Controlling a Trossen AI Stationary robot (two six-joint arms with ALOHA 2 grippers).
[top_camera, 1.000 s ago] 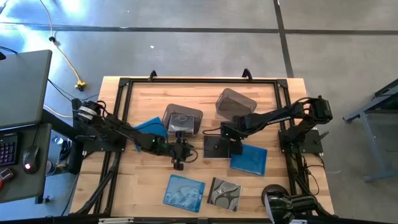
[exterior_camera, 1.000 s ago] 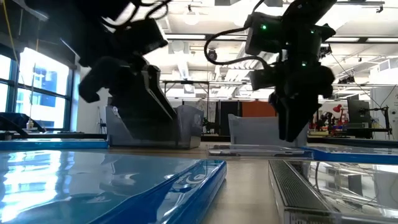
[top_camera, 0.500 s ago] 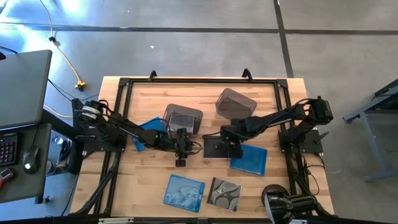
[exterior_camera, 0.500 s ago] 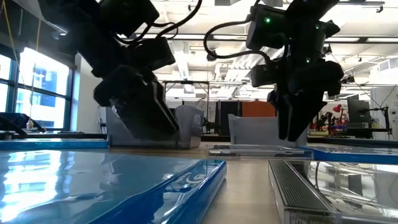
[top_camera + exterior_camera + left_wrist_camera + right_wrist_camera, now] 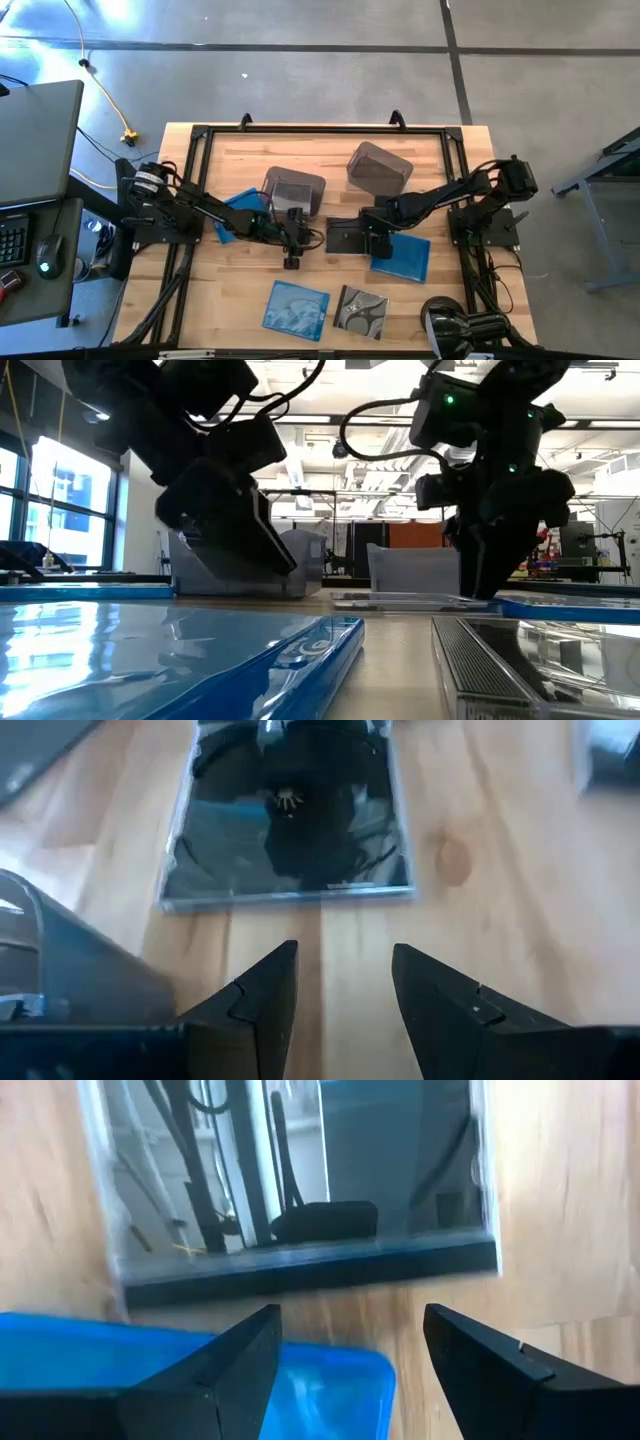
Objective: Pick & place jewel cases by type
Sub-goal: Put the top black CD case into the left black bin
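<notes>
A black jewel case [image 5: 345, 237] lies flat mid-table, and a blue one [image 5: 402, 255] lies just right of it. My left gripper [image 5: 314, 238] stands open a little left of the black case [image 5: 290, 820], pointing at it, with bare wood between its fingers [image 5: 345, 955]. Above the gap between the black case [image 5: 300, 1170] and the blue case [image 5: 150, 1355], my right gripper [image 5: 375, 243] points down, open [image 5: 350, 1315]. Another blue case [image 5: 238, 212] lies partly under my left arm. A cloud-patterned blue case [image 5: 297, 308] and a silvery one [image 5: 362, 311] lie near the front edge.
Two translucent grey bins [image 5: 295, 192] [image 5: 378, 167] stand behind the cases toward the far side. A black frame [image 5: 320, 130] runs around the tabletop. In the low view the cloud-patterned case [image 5: 200, 650] and the silvery case [image 5: 520, 670] fill the foreground.
My right gripper has sunk a little toward the black and blue cases and shifted slightly toward the table's near right. My left gripper has rolled a little at the wrist, staying beside the black case. No case has moved.
</notes>
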